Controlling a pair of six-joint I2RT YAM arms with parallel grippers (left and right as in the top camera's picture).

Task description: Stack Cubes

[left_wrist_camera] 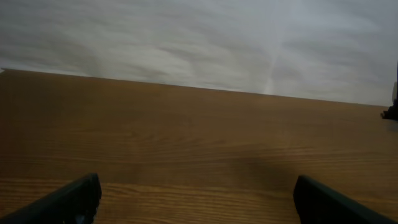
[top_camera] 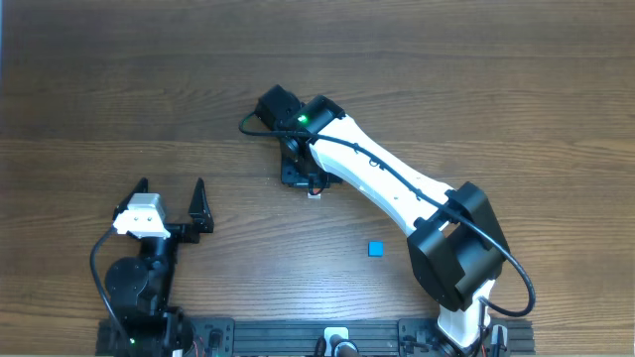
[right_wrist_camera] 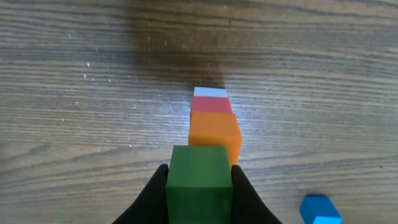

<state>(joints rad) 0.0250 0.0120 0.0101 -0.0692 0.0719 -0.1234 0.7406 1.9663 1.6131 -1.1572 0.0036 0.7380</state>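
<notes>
My right gripper (right_wrist_camera: 199, 190) is shut on a green cube (right_wrist_camera: 199, 167), held just above a stack of cubes. The stack has an orange cube (right_wrist_camera: 214, 132) on top, a red cube (right_wrist_camera: 211, 104) under it and a white cube (right_wrist_camera: 210, 93) at the bottom. In the top view the right gripper (top_camera: 299, 169) is at the table's middle, with the stack (top_camera: 315, 191) peeking out beside it. A small blue cube (top_camera: 375, 248) (right_wrist_camera: 319, 209) lies alone on the table nearer the right arm's base. My left gripper (top_camera: 170, 201) (left_wrist_camera: 196, 193) stands open near its base, holding nothing.
The wooden table (top_camera: 516, 119) stretches bare around the stack and the blue cube. The right arm's white link (top_camera: 382, 178) runs diagonally across the centre. A pale wall (left_wrist_camera: 199, 37) stands beyond the table's far edge.
</notes>
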